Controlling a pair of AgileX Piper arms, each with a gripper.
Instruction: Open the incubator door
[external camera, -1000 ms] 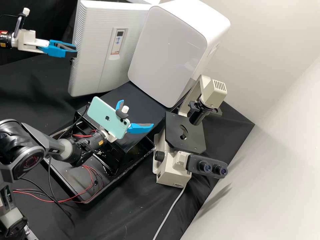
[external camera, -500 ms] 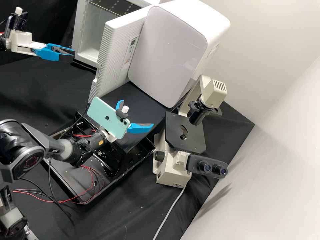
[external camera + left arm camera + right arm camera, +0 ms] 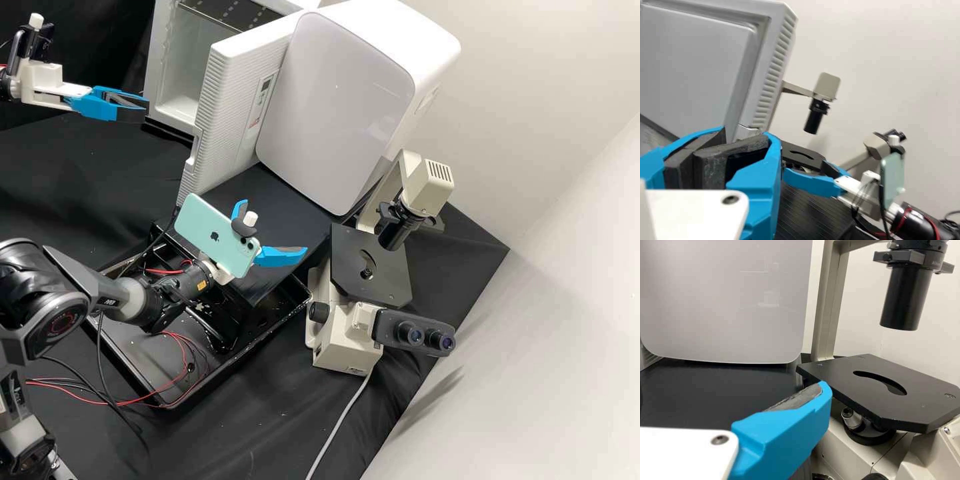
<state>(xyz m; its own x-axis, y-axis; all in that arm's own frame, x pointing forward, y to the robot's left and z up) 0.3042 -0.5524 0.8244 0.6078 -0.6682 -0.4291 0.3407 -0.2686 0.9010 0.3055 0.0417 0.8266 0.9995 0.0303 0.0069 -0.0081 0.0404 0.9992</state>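
I'm looking at a white incubator (image 3: 157,75) at the back of the black bench, its door wide open, so part of the pale chamber shows, with a perforated metal shelf (image 3: 230,15) inside, high up. A white case with rounded corners and a glossy front (image 3: 333,107) stands beside the door.

The incubator door (image 3: 223,113) is a thick white slab, finely ribbed along its side, with a small dark display (image 3: 266,85) on its outer face. It stands upright, long axis vertical, swung out from the cabinet toward the glossy-fronted case; its smooth, recessed inner face shows in my left wrist view.

A cream microscope (image 3: 340,347) with a black stage sits in front of the case. A black tray (image 3: 150,357) near it contains loose red and black wires.

My left gripper (image 3: 145,110) points at the incubator's front, apart from the door, fingers together and gripping nothing. My right gripper (image 3: 275,227), above the tray's far end, has its fingers spread wide, nothing between them. A pale green smartphone (image 3: 215,233) is mounted behind those fingers.
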